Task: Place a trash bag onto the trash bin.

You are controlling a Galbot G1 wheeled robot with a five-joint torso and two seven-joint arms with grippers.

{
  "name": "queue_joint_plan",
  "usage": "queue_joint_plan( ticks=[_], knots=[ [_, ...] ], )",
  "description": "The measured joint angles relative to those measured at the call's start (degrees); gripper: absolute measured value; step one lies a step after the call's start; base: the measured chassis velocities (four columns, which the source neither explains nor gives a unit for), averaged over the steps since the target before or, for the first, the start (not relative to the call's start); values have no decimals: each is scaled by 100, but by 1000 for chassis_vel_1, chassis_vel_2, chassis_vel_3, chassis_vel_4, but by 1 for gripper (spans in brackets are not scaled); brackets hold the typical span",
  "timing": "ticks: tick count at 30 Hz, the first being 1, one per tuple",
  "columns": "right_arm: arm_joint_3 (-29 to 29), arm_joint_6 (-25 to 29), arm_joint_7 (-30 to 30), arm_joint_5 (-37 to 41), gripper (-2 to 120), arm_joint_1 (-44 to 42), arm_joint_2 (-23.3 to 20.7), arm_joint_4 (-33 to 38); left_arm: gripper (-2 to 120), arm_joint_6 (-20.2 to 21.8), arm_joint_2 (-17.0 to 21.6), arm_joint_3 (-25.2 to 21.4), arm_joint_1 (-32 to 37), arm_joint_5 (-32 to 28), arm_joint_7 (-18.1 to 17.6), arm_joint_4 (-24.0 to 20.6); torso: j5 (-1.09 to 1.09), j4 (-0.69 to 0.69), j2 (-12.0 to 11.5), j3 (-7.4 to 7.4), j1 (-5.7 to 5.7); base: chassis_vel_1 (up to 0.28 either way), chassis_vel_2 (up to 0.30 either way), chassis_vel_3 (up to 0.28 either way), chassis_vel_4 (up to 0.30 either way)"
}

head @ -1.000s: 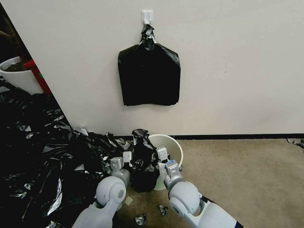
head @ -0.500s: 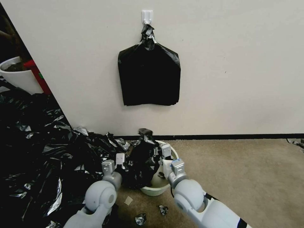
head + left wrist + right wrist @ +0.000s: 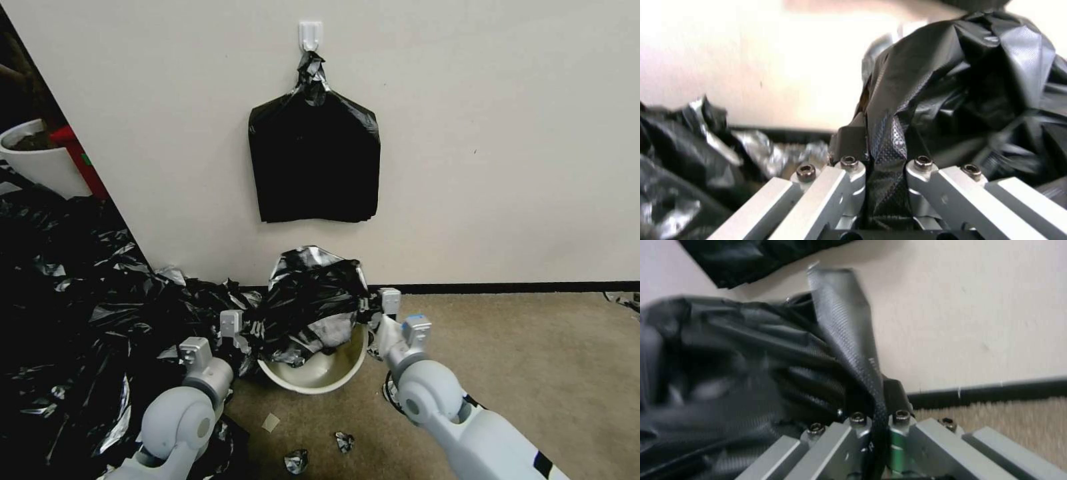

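The trash bag [image 3: 313,300], glossy wrinkled black film, is stretched wide between my two grippers and hangs over the far half of the trash bin [image 3: 333,381]. The bin is small, round and cream-white and stands on the carpet by the wall, with its near inside showing. My left gripper [image 3: 233,327] is shut on the bag's left edge, and in the left wrist view the film [image 3: 889,133] is pinched between the left gripper's [image 3: 882,160] fingers. My right gripper [image 3: 388,301] is shut on the right edge, where a strip of film [image 3: 849,323] runs up out of the right gripper [image 3: 876,416].
A flat black bundle [image 3: 313,167] hangs from a white wall hook [image 3: 310,33] above the bin. A wide heap of black film [image 3: 87,300] covers the floor at left, with a white planter [image 3: 37,163] behind it. Small scraps [image 3: 297,460] lie on the near carpet.
Both grippers have moved apart and toward the wall, spreading the bunched bag wide above the bin. The bin's opening now shows from above, half covered by film.
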Motion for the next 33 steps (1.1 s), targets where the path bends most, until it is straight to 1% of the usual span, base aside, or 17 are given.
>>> queue_joint_plan(
  ticks=[6,11,13,15,18,20,21,23,24,25,26,27,29,30,31,32,33],
  knots=[
    [144,-140,-68,874,0,-396,-62,307,6,-278,-193,-285,51,-448,104,-187,0,0,0,0,0,0,0,0,0],
    [64,-155,-128,1195,0,-515,41,412,6,-449,-282,-364,68,-561,97,-247,0,0,0,0,0,0,0,0,0],
    [-7,-162,-137,1395,0,-662,122,577,6,-508,-309,-436,42,-608,44,-257,0,1,0,0,0,0,0,0,0],
    [-83,-170,-137,1412,0,-769,154,683,6,-515,-310,-486,2,-622,26,-253,-1,0,0,0,0,0,0,0,0],
    [-364,-188,-98,1170,0,-940,176,751,6,-509,-295,-550,-99,-637,22,-168,-1,0,0,0,0,0,0,0,0],
    [-411,-207,-81,1138,2,-954,171,751,6,-504,-294,-551,-117,-637,19,-152,-1,0,0,0,0,0,0,0,0],
    [-556,-259,-15,1041,10,-994,139,748,6,-501,-291,-559,-175,-636,-3,-100,0,0,0,0,0,0,0,0,0],
    [-720,-264,62,694,17,-1061,57,748,6,-492,-290,-554,-245,-627,-39,-29,-1,0,0,0,0,0,0,0,0],
    [-720,-264,62,694,17,-1061,57,748,6,-492,-290,-554,-245,-627,-39,-29,-1,0,0,0,0,0,0,0,0],
    [-816,-208,84,307,20,-1117,-5,748,6,-483,-290,-541,-269,-614,-59,9,-1,0,0,0,0,0,0,0,0],
    [-883,-100,83,-191,29,-1169,-64,752,6,-480,-286,-527,-292,-597,-68,28,0,0,0,0,0,0,0,0,0],
    [-883,-100,83,-191,29,-1169,-64,752,6,-480,-286,-527,-292,-597,-68,28,0,0,0,0,0,0,0,0,0],
    [-966,108,10,-1194,40,-1297,-198,817,6,-474,-282,-483,-320,-545,-69,70,-1,0,0,0,0,0,0,0,0],
    [-966,108,10,-1194,40,-1297,-198,817,6,-474,-282,-483,-320,-545,-69,70,-1,0,0,0,0,0,0,0,0],
    [-1001,185,-7,-1604,45,-1371,-275,892,6,-474,-279,-472,-338,-514,-78,91,0,0,0,0,0,0,0,0,0],
    [-1013,216,-12,-1725,46,-1401,-299,919,6,-473,-277,-470,-343,-508,-83,96,0,0,0,0,0,0,0,0,0],
    [-1032,336,-60,-2075,55,-1490,-364,982,6,-462,-268,-458,-358,-487,-107,123,0,0,0,0,0,0,0,0,0]
  ],
)
